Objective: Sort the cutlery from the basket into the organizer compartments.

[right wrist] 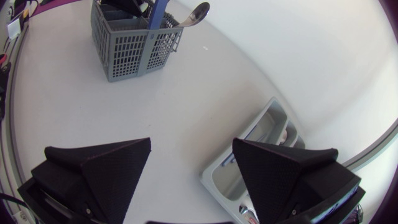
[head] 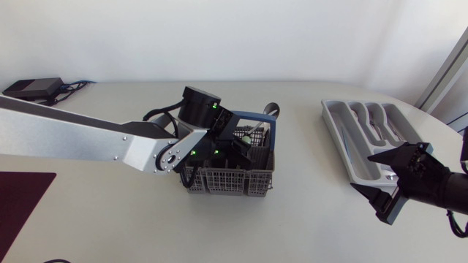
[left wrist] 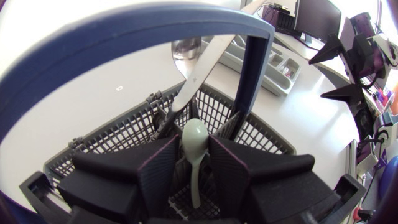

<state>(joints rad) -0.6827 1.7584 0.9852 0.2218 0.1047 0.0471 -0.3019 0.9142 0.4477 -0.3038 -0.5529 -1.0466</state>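
The grey cutlery basket [head: 230, 179] with a blue handle [head: 248, 117] stands mid-table. My left gripper [head: 238, 146] is down inside it. In the left wrist view its fingers [left wrist: 163, 171] press from both sides on a pale green spoon [left wrist: 194, 140] standing upright in the basket [left wrist: 124, 134]. A metal knife [left wrist: 199, 68] and a large metal spoon [left wrist: 185, 53] lean against the basket's far side. The grey organizer [head: 344, 142] lies at the right with several pieces in its compartments. My right gripper [head: 380, 179] hovers open and empty at the organizer's near end.
The right wrist view looks across bare table to the basket [right wrist: 127, 43], with the large spoon [right wrist: 196, 14] sticking out and the organizer [right wrist: 261, 134] just ahead of my right gripper [right wrist: 193, 168]. A dark mat [head: 22, 197] lies at the left edge.
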